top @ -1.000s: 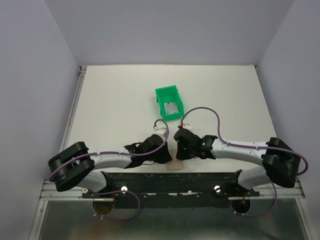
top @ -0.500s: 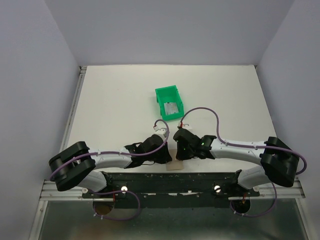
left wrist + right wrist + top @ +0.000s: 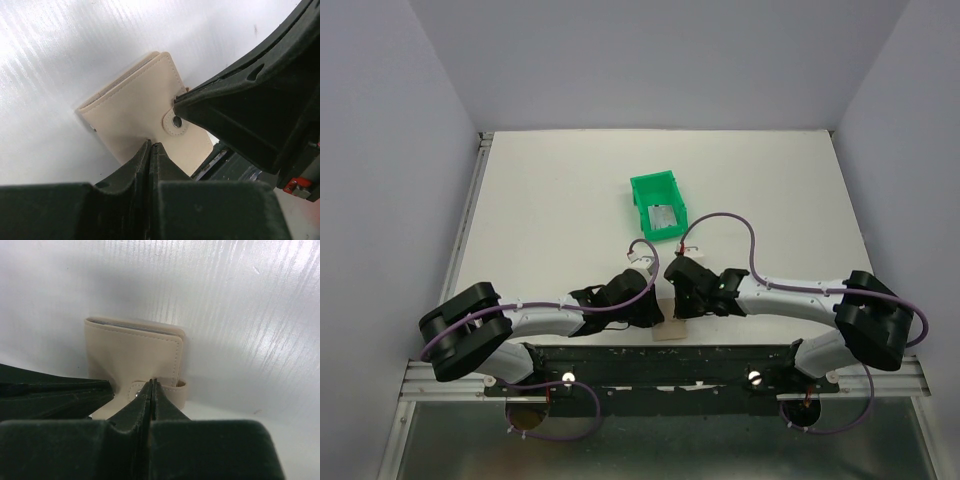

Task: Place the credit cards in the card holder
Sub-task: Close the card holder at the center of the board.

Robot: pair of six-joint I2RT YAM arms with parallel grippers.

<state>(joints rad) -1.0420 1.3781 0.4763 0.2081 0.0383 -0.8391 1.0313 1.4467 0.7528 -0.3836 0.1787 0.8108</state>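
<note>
White tabletop (image 3: 550, 200) holds the card holder (image 3: 135, 112), left gripper (image 3: 150, 146) and right gripper (image 3: 151, 383) both clenched on its near edge.

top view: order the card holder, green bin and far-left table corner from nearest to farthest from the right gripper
1. card holder, at the right gripper tips, by the table's near edge.
2. green bin, farther back, mid-table.
3. table corner, far back on the left.

The card holder (image 3: 135, 107) was cream-beige with a silver snap (image 3: 176, 120); the far bin (image 3: 650, 184) was bright green, the table (image 3: 540, 200) white.
</note>
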